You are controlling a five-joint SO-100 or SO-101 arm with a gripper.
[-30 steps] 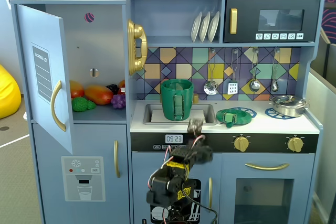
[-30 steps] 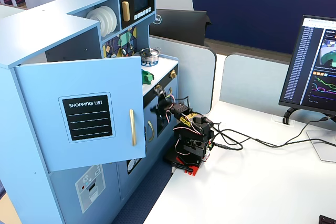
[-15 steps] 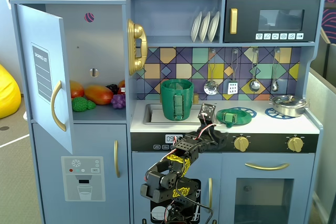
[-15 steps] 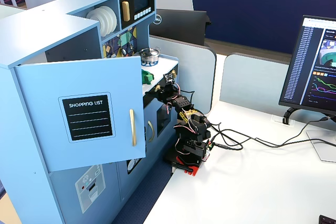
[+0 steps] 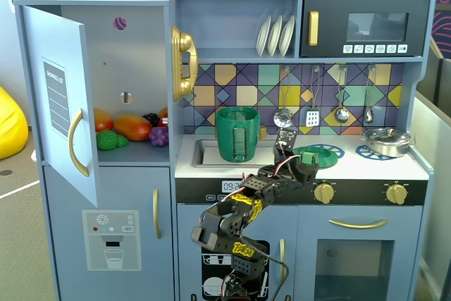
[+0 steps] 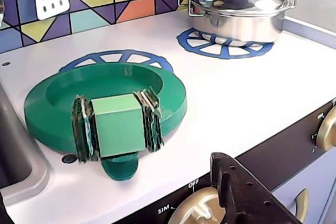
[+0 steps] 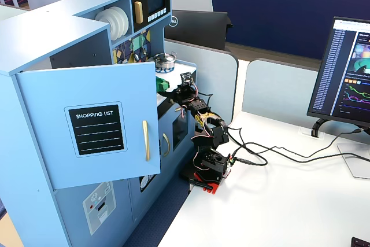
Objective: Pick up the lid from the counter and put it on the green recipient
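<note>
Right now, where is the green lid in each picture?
A fixed view, facing the kitchen: the lid lies on the counter right of the sink, beside the claw.
Wrist view: the lid fills the left middle, on a blue burner ring.
A fixed view, from the side: only a green bit shows past the open door.
Shared landmark: the steel pot.

My dark finger [image 6: 247, 192] looks rough and pitted; the lid [image 6: 105, 103] is smooth matte green plastic, and behind it the steel pot [image 6: 239, 11] gleams mirror-shiny.
</note>
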